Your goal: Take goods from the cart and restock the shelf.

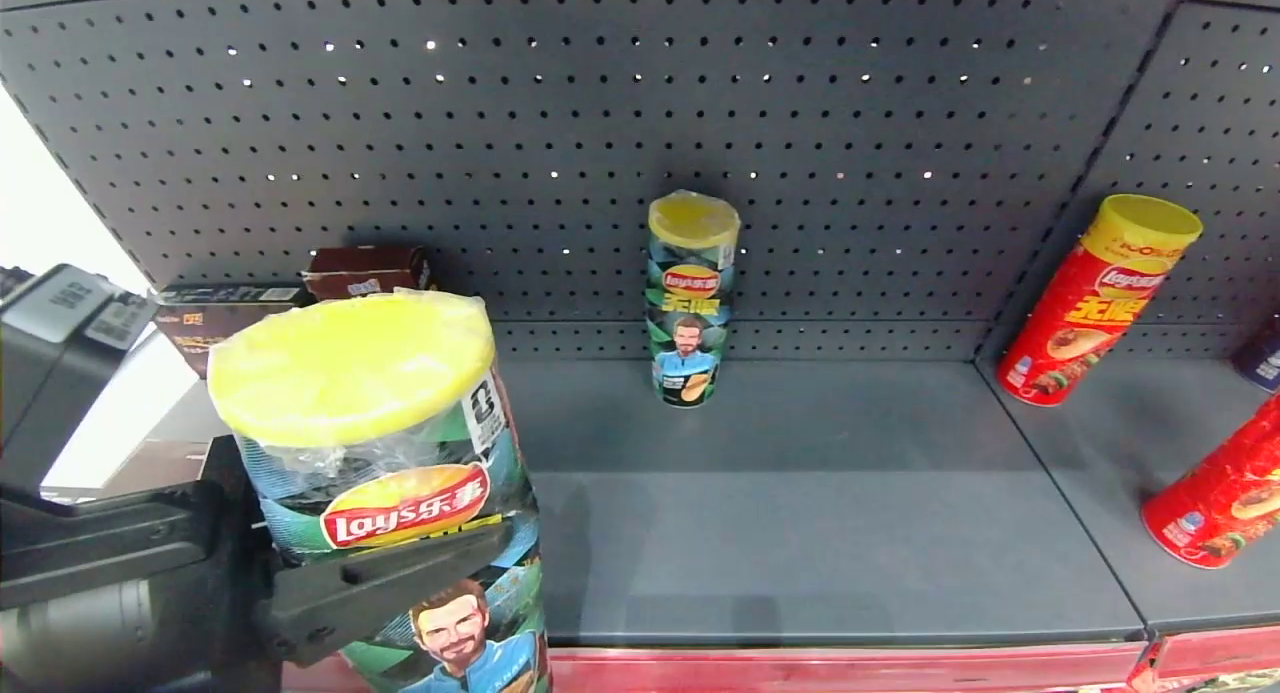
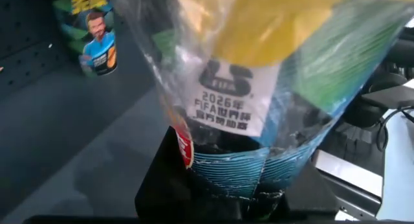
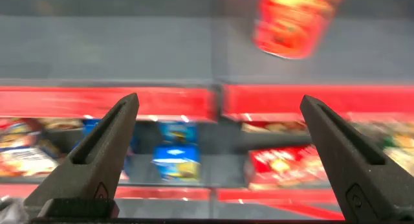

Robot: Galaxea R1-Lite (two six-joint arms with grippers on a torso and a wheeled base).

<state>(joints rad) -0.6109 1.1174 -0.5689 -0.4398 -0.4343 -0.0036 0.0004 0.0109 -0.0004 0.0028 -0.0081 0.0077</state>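
Jaws of the left gripper (image 1: 395,563) clamp a green chip can (image 1: 380,443) at the front-left edge of the shelf (image 1: 800,513); the right gripper (image 3: 220,153) holds its jaws wide apart. Farther back, 1 matching can (image 1: 690,303) stands against the pegboard (image 1: 600,123), with 2 red cans (image 1: 1095,303) at right.

A shop: pegboard-backed display shelf (image 1: 800,473) with chip cans (image 1: 690,303) and red edge rail (image 1: 850,665).

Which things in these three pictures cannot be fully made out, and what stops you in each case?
Held can: its base, head view, cut off by the bottom edge.
Boxes: head view, partly hidden behind that can's lid.
Dark blue item: head view, cut by the right edge; kind unclear.
Packets on the lower shelf: right wrist view, too blurred to identify.
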